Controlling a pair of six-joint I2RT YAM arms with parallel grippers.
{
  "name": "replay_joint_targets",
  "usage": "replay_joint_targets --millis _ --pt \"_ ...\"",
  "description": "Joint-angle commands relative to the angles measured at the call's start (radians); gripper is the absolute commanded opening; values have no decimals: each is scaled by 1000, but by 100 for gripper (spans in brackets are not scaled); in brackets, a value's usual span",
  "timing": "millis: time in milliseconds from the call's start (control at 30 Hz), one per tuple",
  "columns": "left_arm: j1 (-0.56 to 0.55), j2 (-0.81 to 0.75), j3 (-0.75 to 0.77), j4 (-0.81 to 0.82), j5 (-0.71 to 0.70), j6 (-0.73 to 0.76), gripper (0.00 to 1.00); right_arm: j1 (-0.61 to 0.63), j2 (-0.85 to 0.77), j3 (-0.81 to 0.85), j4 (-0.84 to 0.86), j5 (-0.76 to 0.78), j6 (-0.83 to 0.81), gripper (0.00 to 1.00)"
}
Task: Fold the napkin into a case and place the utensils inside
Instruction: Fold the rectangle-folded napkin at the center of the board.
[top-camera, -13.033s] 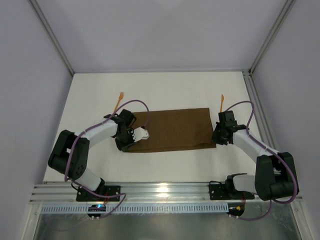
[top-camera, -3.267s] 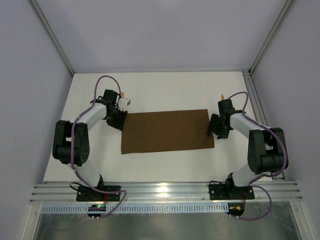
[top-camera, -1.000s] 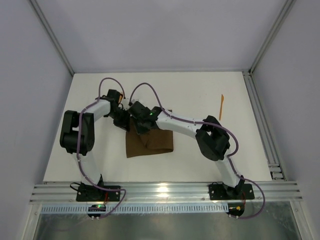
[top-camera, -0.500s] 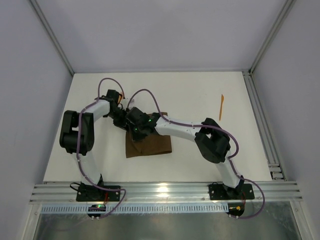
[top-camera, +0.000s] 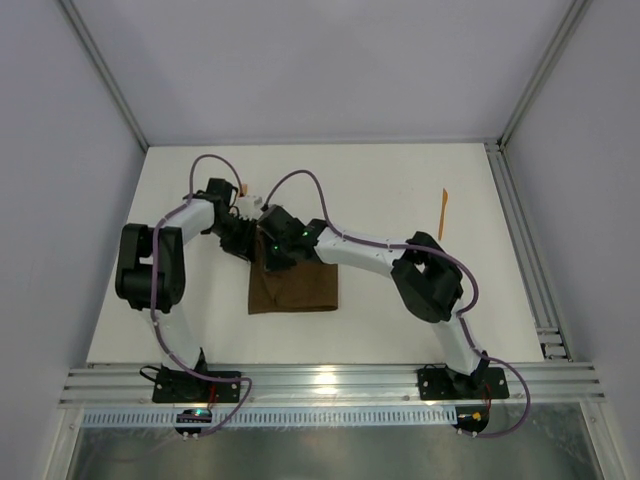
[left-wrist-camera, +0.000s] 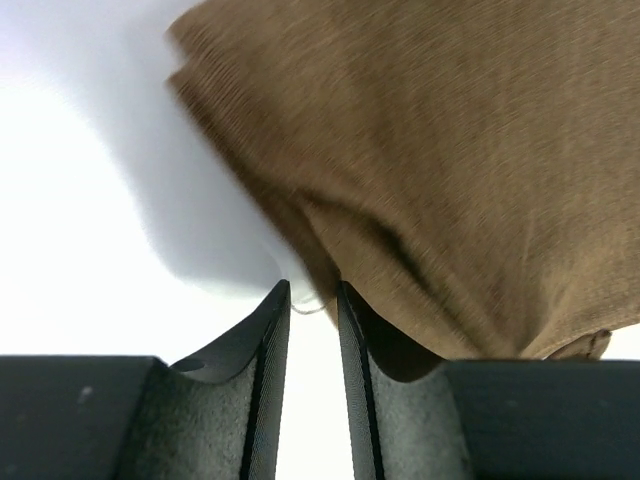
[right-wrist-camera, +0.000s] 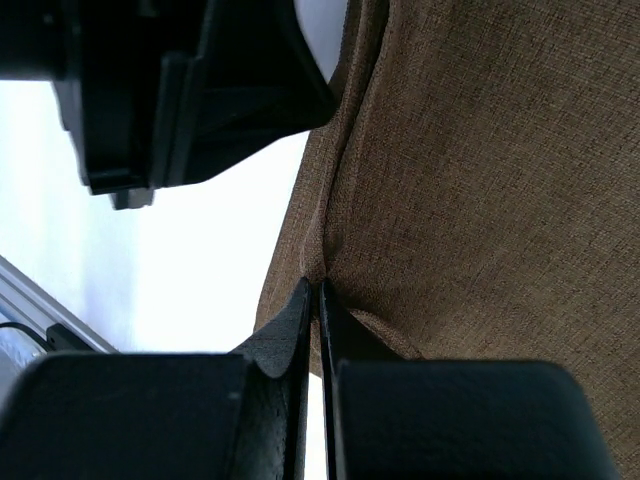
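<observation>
One edge matters, the napkin's (top-camera: 295, 288) left, toward the table's (top-camera: 400, 180) left edge. Right gripper (right-wrist-camera: 313, 285) pinches it; left gripper (left-wrist-camera: 312, 290) sits barely parted, empty. Square the edges before letting go.

A white table (top-camera: 420, 330) forms the floor of a booth with plain pale grey walls (top-camera: 320, 70). An aluminium post (top-camera: 105, 75) slants up from the table's far left corner and a second post (top-camera: 540, 75) from its far right corner, both reaching the top edge of the overhead view. A grooved aluminium rail (top-camera: 330, 380) runs along the table's near edge, with a white toothed strip (top-camera: 330, 415) just below it and a dull metal sheet (top-camera: 330, 455) below that, while a narrower side rail (top-camera: 522, 250) lines the table's right edge.
</observation>
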Motion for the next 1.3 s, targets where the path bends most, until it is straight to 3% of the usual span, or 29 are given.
replay_joint_targets --millis 0,200,433,833,967,1000,1133,1267 --pt "23 -63 2 -37 -53 35 29 -2 -4 -4 54 13 41 3" --pt "37 -83 -14 -51 -64 53 30 -5 33 17 65 -13 54 3" --pt "37 -18 -21 -42 -18 32 20 -5 60 35 85 -45 71 3" --pt "37 6 -17 -25 -27 25 19 -2 106 49 100 -131 78 4" --pt "37 14 -15 -25 -35 25 19 -2 103 46 111 -173 65 29" --pt "39 6 -15 -25 -41 29 19 -2 97 51 111 -181 57 40" --pt "48 -34 -9 -37 -62 38 21 19 24 48 87 -158 -44 54" --pt "54 -84 0 -55 -66 52 25 32 -65 2 62 -174 -118 59"
